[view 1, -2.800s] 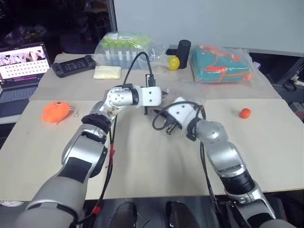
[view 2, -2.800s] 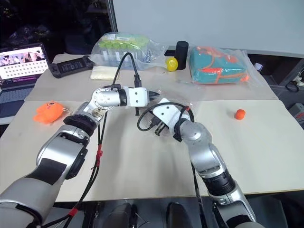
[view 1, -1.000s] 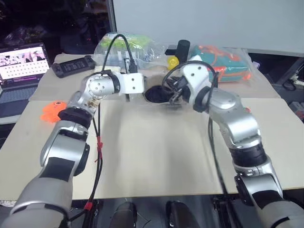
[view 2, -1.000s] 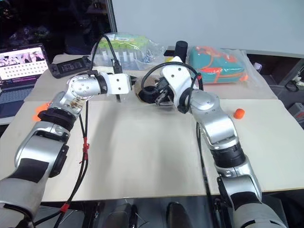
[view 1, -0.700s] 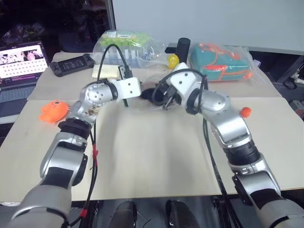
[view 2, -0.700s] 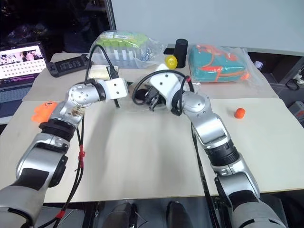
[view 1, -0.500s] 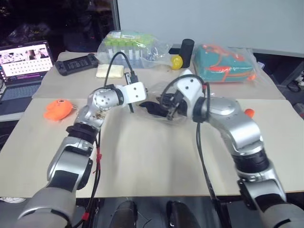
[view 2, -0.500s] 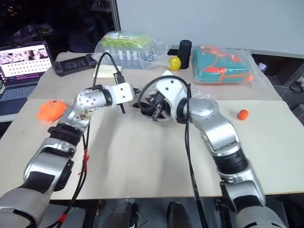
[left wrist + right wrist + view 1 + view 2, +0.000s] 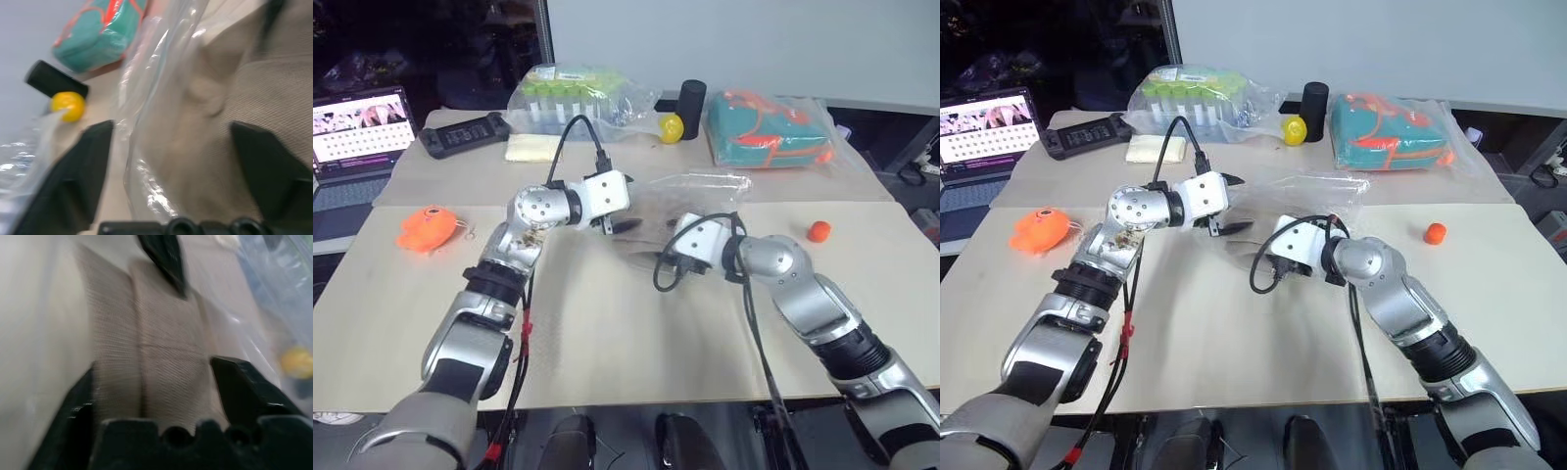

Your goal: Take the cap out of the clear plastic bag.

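Observation:
The clear plastic bag (image 9: 700,192) lies crinkled on the beige table (image 9: 607,343), between my two grippers. The cap (image 9: 161,357), beige woven fabric, is inside it; in the left wrist view the cap (image 9: 274,83) shows through the glossy plastic. In the head views it is hard to tell from the table. My left gripper (image 9: 1225,205) is open at the bag's left end, its fingers wide on either side of bag and cap. My right gripper (image 9: 156,369) is open too, low over the table at the bag's near side, with the cap's fabric between its spread fingers.
At the back stand a bag of green-topped tubes (image 9: 573,93), a yellow ball (image 9: 672,127), a black cylinder (image 9: 691,98) and a bagged teal-and-orange item (image 9: 769,132). An orange toy (image 9: 429,227), a controller (image 9: 465,135) and a laptop (image 9: 357,127) are left. A small orange-red cap (image 9: 819,231) is right.
Both arms stayed at about the same height, with the bag between them. Both grippers went from shut to open and let go of it.

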Robot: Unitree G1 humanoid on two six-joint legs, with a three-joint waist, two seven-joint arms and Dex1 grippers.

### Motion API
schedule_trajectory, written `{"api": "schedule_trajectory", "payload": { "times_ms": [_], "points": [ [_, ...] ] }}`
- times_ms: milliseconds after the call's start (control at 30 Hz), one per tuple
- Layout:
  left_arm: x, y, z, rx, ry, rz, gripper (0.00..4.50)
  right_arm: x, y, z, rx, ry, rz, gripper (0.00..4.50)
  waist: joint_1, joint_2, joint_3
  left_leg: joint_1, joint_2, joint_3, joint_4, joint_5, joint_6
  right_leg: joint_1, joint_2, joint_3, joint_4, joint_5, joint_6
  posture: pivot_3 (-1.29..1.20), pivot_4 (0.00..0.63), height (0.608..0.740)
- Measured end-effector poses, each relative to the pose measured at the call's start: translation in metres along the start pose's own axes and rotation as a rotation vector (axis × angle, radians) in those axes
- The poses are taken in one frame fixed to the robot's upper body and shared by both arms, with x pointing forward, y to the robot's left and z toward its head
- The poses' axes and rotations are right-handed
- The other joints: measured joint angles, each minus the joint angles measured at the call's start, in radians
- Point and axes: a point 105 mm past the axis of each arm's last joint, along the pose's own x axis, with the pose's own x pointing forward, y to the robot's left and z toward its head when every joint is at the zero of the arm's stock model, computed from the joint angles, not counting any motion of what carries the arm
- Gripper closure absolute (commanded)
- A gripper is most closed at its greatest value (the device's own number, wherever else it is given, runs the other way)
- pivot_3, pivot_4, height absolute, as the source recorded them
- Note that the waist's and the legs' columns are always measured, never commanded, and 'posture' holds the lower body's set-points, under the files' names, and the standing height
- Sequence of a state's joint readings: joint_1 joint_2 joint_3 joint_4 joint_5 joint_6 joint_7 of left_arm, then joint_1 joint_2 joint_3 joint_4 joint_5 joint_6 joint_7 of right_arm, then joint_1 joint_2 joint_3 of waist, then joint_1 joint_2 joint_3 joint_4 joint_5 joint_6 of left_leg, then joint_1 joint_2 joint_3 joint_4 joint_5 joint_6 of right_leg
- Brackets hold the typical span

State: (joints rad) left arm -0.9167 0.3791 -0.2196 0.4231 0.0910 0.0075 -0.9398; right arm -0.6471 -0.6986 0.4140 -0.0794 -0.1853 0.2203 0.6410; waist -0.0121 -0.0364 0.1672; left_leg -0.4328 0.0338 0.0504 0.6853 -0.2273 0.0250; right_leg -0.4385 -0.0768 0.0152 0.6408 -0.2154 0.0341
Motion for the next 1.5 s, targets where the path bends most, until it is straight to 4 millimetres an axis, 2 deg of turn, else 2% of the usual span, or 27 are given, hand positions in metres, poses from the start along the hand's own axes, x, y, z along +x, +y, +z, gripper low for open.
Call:
{"api": "schedule_trajectory", "payload": {
  "times_ms": [100,200,267,367,467,567,667,733,833,900,1033,1100,1233,1333,1500],
  "points": [
    [-0.001,-0.004,0.007,-0.099,-0.027,-0.016,0.00,0.001,-0.003,-0.004,-0.073,-0.005,-0.035,0.04,0.000,0.000,0.000,0.000,0.000,0.000,0.000,0.000,0.000,0.000,0.000,0.000,0.000,0.000,0.000,0.00,0.150,0.740],
    [0.000,-0.009,0.026,-0.268,-0.097,-0.050,0.00,0.003,-0.009,-0.009,-0.175,-0.002,-0.102,0.04,-0.001,0.000,0.000,0.001,0.000,0.000,0.000,0.000,0.000,0.000,0.000,0.001,0.000,0.000,0.000,0.00,0.150,0.740],
    [-0.001,-0.019,0.038,-0.394,-0.143,-0.117,0.00,0.006,-0.008,-0.007,-0.150,-0.017,-0.114,0.04,-0.004,0.000,0.000,0.002,0.000,0.000,0.000,0.000,0.000,0.000,0.001,0.002,0.000,0.000,0.000,0.00,0.150,0.740],
    [-0.006,-0.024,0.055,-0.610,-0.218,-0.186,0.00,0.006,0.004,0.009,0.247,-0.132,-0.084,0.04,-0.010,0.000,0.000,0.003,0.001,-0.004,0.000,0.000,-0.001,0.001,0.002,0.003,0.002,0.000,0.000,0.00,0.150,0.740],
    [-0.012,-0.026,0.066,-0.758,-0.250,-0.247,0.00,-0.007,0.011,0.029,0.643,-0.225,0.036,0.04,-0.003,0.000,0.000,0.002,0.000,-0.011,0.001,0.001,-0.001,0.002,0.001,0.002,0.003,0.000,0.000,0.00,0.150,0.740],
    [-0.016,-0.033,0.075,-0.816,-0.254,-0.329,0.00,-0.028,0.017,0.040,0.837,-0.231,0.159,0.04,0.006,0.000,0.000,0.005,0.000,-0.014,0.002,0.000,0.000,0.008,0.000,-0.001,0.001,0.000,0.000,0.00,0.150,0.740],
    [-0.020,-0.033,0.075,-0.853,-0.228,-0.353,0.00,-0.042,0.016,0.046,1.118,-0.257,0.227,0.04,0.004,0.000,0.000,0.013,0.000,-0.014,0.002,0.000,0.000,0.014,0.000,-0.001,-0.001,0.000,-0.001,0.00,0.150,0.740],
    [-0.020,-0.034,0.077,-0.875,-0.226,-0.365,0.00,-0.051,0.013,0.056,1.273,-0.318,0.311,0.04,0.001,0.000,0.000,0.014,0.000,-0.014,0.002,0.000,0.000,0.014,0.001,0.000,-0.001,-0.001,-0.001,0.00,0.150,0.740],
    [-0.020,-0.035,0.079,-0.896,-0.217,-0.375,0.00,-0.066,0.012,0.068,1.385,-0.408,0.428,0.04,0.000,0.000,0.000,0.017,0.000,-0.015,0.001,0.000,0.000,0.016,0.001,0.000,0.000,-0.001,-0.002,0.00,0.150,0.740],
    [-0.021,-0.034,0.077,-0.902,-0.212,-0.369,0.00,-0.070,0.021,0.063,1.469,-0.403,0.477,0.04,-0.001,0.000,0.000,0.018,-0.001,-0.014,0.000,0.000,0.000,0.016,0.001,0.001,0.000,-0.001,-0.002,0.00,0.150,0.740],
    [-0.028,-0.032,0.071,-0.865,-0.177,-0.361,0.00,-0.079,0.051,0.058,1.627,-0.374,0.593,0.04,-0.002,0.000,0.000,0.018,-0.001,-0.013,-0.002,0.000,0.000,0.015,0.000,0.002,-0.001,-0.001,-0.002,0.00,0.150,0.740],
    [-0.032,-0.030,0.062,-0.772,-0.131,-0.343,0.00,-0.082,0.064,0.056,1.762,-0.347,0.584,0.04,-0.004,0.000,0.000,0.018,-0.001,-0.012,-0.004,0.000,0.000,0.016,0.000,0.002,-0.002,-0.002,-0.003,0.00,0.150,0.740],
    [-0.033,-0.024,0.040,-0.511,-0.020,-0.299,0.00,-0.061,0.084,0.053,2.071,-0.327,0.451,0.04,-0.011,0.001,0.000,0.019,-0.001,-0.010,-0.005,0.000,0.000,0.015,0.002,0.005,-0.001,-0.003,-0.004,0.00,0.150,0.740],
    [-0.034,-0.021,0.017,-0.293,0.072,-0.292,0.00,-0.045,0.087,0.056,2.269,-0.309,0.293,0.04,-0.012,0.001,0.000,0.018,0.000,-0.011,-0.005,0.001,0.001,0.014,0.002,0.006,-0.001,-0.003,-0.004,0.00,0.150,0.740],
    [-0.039,-0.016,0.008,-0.059,0.111,-0.326,0.00,-0.038,0.081,0.071,2.464,-0.319,0.166,0.04,-0.004,0.001,0.000,0.015,0.000,-0.012,-0.005,0.001,0.001,0.013,0.001,0.004,-0.003,-0.004,-0.003,0.00,0.150,0.740]
  ]
}}
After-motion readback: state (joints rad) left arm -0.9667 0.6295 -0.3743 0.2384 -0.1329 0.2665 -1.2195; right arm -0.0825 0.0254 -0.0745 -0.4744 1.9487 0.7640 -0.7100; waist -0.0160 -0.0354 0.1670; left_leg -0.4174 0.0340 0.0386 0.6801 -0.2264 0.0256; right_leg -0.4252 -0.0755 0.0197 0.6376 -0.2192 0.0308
